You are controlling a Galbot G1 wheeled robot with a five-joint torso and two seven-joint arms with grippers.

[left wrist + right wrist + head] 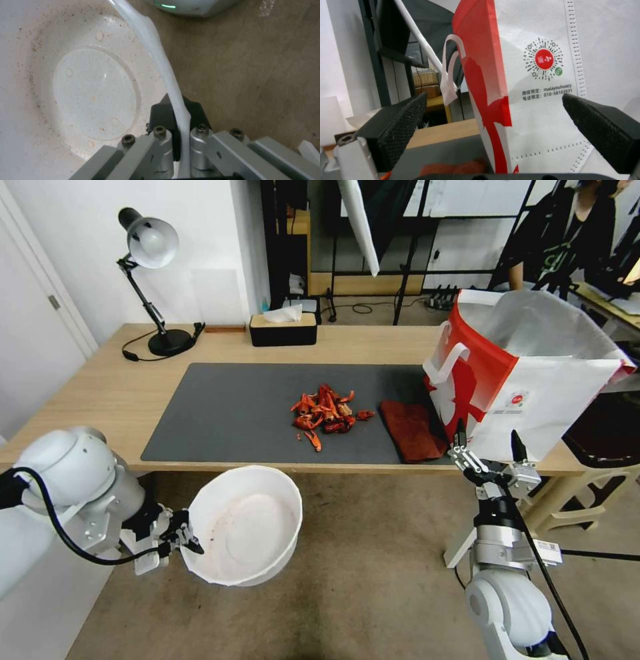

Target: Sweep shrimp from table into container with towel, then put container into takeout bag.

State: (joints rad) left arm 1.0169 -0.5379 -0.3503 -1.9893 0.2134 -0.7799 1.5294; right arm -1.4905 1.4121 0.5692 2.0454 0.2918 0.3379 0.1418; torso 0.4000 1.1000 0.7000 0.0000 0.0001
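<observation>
Left gripper (181,537) pinches the empty container (243,527) lower left; right gripper (488,445) gapes wide; shrimp (325,413) unswept, towel (412,430) untouched.

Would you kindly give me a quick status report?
Left pincer shut on bowl rim, below table edge. Right pincer open, near bag. Shrimp piled on mat, towel beside them.
</observation>
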